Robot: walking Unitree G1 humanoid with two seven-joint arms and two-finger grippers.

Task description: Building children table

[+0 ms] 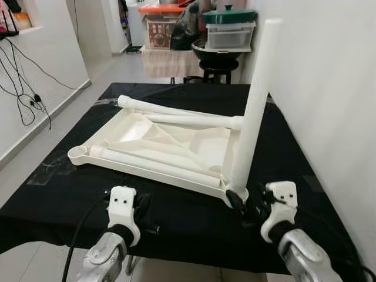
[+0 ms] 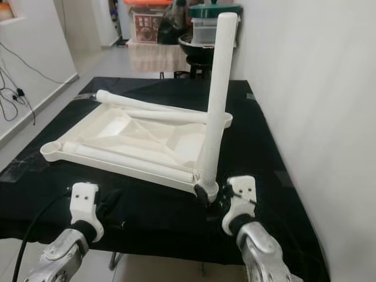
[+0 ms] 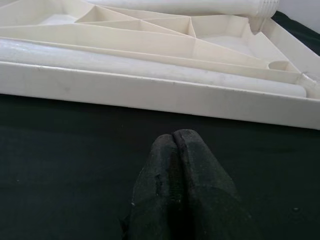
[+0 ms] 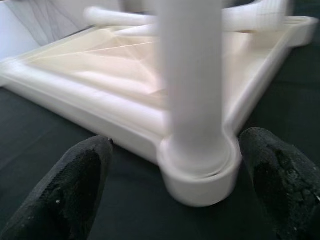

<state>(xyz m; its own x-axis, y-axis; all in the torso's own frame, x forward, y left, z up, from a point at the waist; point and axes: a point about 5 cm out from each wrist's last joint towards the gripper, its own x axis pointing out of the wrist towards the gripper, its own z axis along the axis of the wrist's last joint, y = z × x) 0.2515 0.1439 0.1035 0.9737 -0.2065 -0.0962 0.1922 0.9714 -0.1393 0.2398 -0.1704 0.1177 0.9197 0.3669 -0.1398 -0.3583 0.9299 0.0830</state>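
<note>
Standing in the tabletop's near right corner, a white leg is flanked by the spread right gripper; the left gripper is pressed together

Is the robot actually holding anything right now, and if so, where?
Nothing is held. The right gripper is open, its fingers either side of the upright white plastic leg's base. The left gripper is shut on nothing, above the black cloth.

Head cams are looking down over the tabletop; both wrist cams are sitting low, staring close at its rim.
</note>
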